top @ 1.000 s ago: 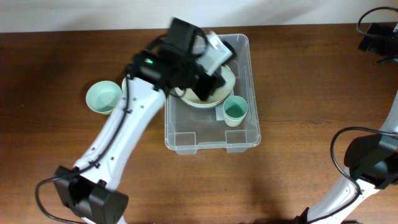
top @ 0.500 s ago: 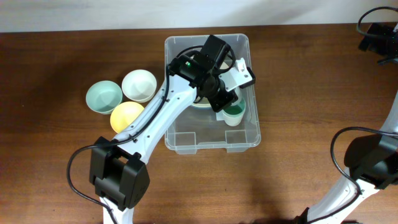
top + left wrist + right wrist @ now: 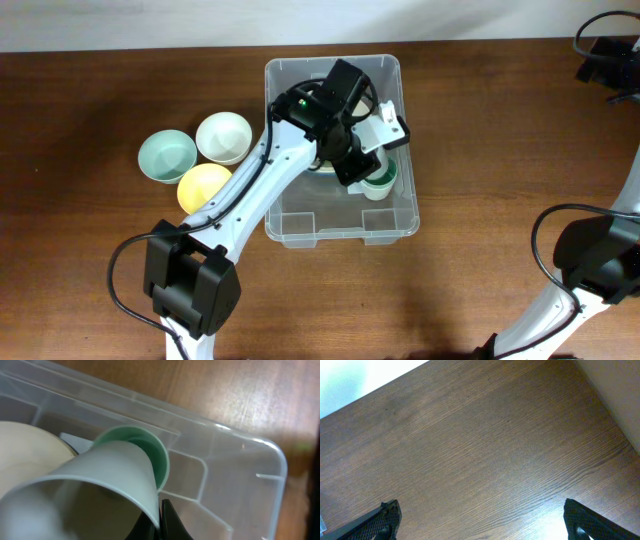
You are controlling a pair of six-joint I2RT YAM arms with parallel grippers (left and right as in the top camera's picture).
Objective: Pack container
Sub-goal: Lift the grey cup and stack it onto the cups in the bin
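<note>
The clear plastic container [image 3: 340, 237] stands mid-table. It holds a cream plate [image 3: 325, 166] and a green cup [image 3: 381, 181]. My left gripper [image 3: 360, 152] reaches into the container over the green cup. In the left wrist view it [image 3: 160, 521] is shut on the rim of a pale cup [image 3: 100, 485], held tilted with its base in the mouth of the green cup [image 3: 159, 455]. The cream plate [image 3: 25, 450] lies to the left and the container wall [image 3: 240, 445] behind. My right gripper [image 3: 485, 520] is open and empty over bare wood, at the far right [image 3: 600, 60].
Three bowls sit on the table left of the container: a mint one [image 3: 167, 156], a white one [image 3: 223, 137] and a yellow one [image 3: 204, 186]. The table's back edge meets a white wall.
The left arm came down from above the cream plate to over the green cup, uncovering the white and yellow bowls. In the last half second it barely shifted. The right arm is still.
</note>
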